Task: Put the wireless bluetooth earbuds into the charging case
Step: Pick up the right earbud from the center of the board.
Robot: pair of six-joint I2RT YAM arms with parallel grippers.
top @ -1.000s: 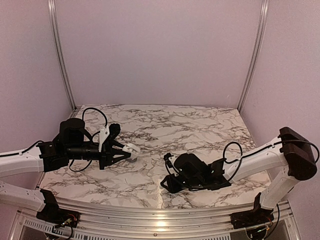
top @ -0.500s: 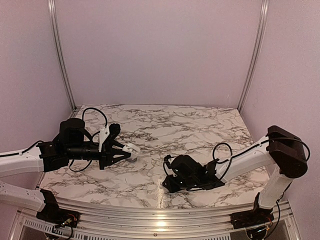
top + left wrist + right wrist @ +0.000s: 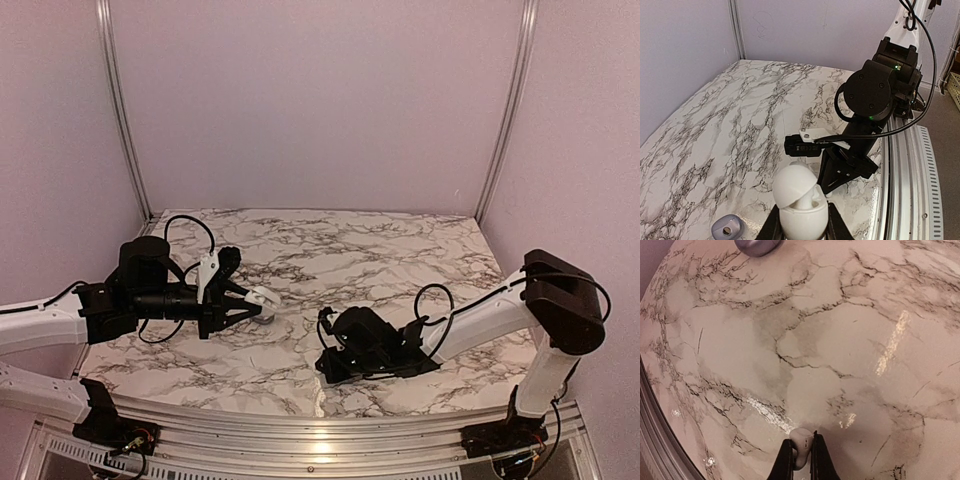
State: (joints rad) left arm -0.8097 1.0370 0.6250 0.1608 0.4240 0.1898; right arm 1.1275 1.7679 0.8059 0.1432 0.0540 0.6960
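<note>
From above, the left gripper (image 3: 258,306) reaches out level over the grey-veined white marble table (image 3: 350,250), its jaws closed around the white, egg-shaped charging case (image 3: 263,296). It holds the case off the surface, presumably so that the case is steady and open for loading. The right gripper (image 3: 326,366) is low over the table, to the right of the case and nearer the front rail, well apart from it. In the left wrist view the case fills the space between the two fingers. Its domed lid is tipped back on a hinge, so the opening faces up and away from the wrist; the wells inside cannot be made out. On the table just left of the case lies a greyish-lavender, slightly shiny rounded object with one dark hole, too big to be one of the earbuds. In the right wrist view the jaws are narrow, pinching a small pale rounded bud (image 3: 801,442) at their very tips, close over the marble. I judge it to be one of the earbuds, gripped at the tips so that it can be lowered into a well. Whether it has left the table I cannot tell.
</note>
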